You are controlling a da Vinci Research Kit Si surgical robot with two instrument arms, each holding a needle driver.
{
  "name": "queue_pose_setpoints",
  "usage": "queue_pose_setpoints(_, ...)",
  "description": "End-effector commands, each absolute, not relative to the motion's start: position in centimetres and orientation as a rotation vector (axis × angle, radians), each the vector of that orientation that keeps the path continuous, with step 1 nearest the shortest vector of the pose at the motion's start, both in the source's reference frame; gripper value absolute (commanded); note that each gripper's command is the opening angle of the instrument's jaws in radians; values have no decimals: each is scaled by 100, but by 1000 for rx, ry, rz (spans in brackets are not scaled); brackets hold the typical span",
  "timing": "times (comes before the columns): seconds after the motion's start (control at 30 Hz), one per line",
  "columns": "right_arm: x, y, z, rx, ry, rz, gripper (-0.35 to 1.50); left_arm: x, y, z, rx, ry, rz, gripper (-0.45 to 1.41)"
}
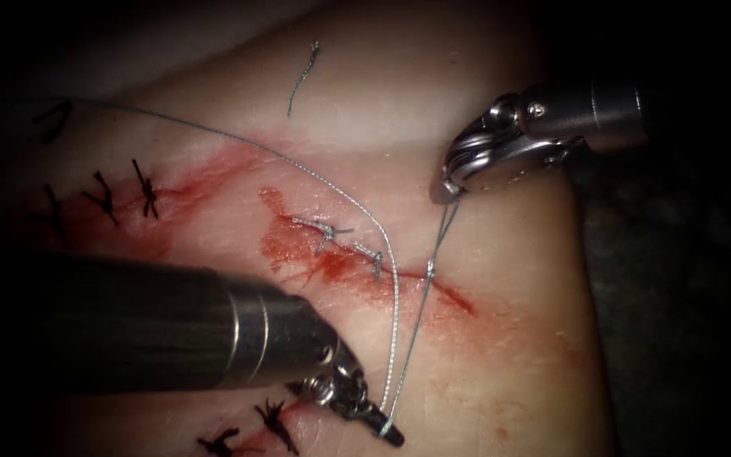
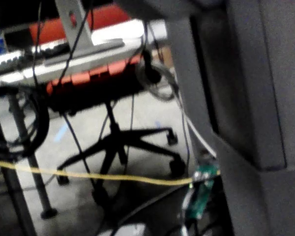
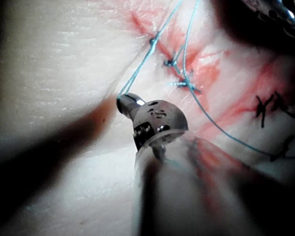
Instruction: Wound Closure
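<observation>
Thread [image 1: 420,309] is running taut from a knot on the cut [image 1: 430,271] to both tools. Right tool [image 1: 448,190], reaching in from the upper right of the frame, is gripping one strand; left tool [image 1: 378,423], angling in from the lower left, is clenching the other. Needle cannot be made out.

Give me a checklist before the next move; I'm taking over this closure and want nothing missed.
1. Left tool shut on thread, below the cut: ok.
2. Right tool shut on thread, above the cut: ok.
3. Knot sits on the cut, on the straight strand between the tools: ok.
4. Needle's place: cannot tell.
5. Loose cut end lies on the tissue, apart from both strands: ok.
</observation>
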State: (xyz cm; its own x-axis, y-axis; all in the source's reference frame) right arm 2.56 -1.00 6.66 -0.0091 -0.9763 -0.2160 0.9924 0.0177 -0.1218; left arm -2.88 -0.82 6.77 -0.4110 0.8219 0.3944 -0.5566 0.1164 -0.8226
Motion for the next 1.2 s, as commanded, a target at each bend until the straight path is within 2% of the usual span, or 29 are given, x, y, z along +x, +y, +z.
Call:
queue_pose_setpoints(0.03, 260, -111, 661, 73, 261, -1397, 57, -291, -70, 682, -340, -1202, 1570, -45)
queue_pose_setpoints(0.07, 260, -111, 658, 60, 250, -1302, 89, -287, -60, 682, -357, -1169, 1568, -45)
queue_pose_setpoints(0.1, 260, -112, 654, 40, 239, -1194, 104, -283, -52, 681, -369, -1146, 1565, -45)
queue_pose_setpoints(0.13, 260, -112, 648, 5, 233, -1119, 106, -277, -42, 680, -387, -1108, 1572, -45)
queue_pose_setpoints(0.17, 259, -112, 642, -21, 232, -1104, 103, -274, -37, 680, -397, -1077, 1578, -45)
queue_pose_setpoints(0.23, 259, -108, 628, -49, 248, -1020, 78, -267, -32, 681, -400, -1026, 1587, -45)
queue_pose_setpoints(0.33, 256, -92, 603, -100, 328, -766, 78, -264, -33, 687, -391, -1024, 1594, -45)
queue_pose_setpoints(0.4, 253, -81, 588, -103, 384, -592, 96, -265, -36, 690, -387, -1027, 1605, -45)
queue_pose_setpoints(0.5, 243, -71, 563, -23, 486, -47, 84, -267, -41, 690, -369, -1041, 1610, -45)
queue_pose_setpoints(0.63, 227, -82, 546, 87, 527, 479, 93, -271, -47, 690, -361, -1048, 1619, -45)
queue_pose_setpoints(0.7, 219, -90, 544, 158, 542, 769, 91, -272, -47, 690, -354, -1054, 1621, -45)
queue_pose_setpoints(0.73, 215, -94, 544, 185, 552, 870, 98, -272, -47, 690, -354, -1054, 1621, -45)
queue_pose_setpoints(0.87, 194, -115, 541, 273, 580, 1235, 99, -272, -46, 691, -358, -1054, 1627, -45)
queue_pose_setpoints(1.0, 186, -141, 542, 358, 537, 1555, 91, -274, -46, 692, -358, -1052, 1625, -45)
queue_pose_setpoints(1.1, 191, -160, 555, 456, 481, 1579, 88, -275, -47, 691, -358, -1051, 1624, -45)
queue_pose_setpoints(1.2, 202, -173, 572, 544, 545, 1626, 89, -276, -49, 692, -359, -1048, 1624, -45)
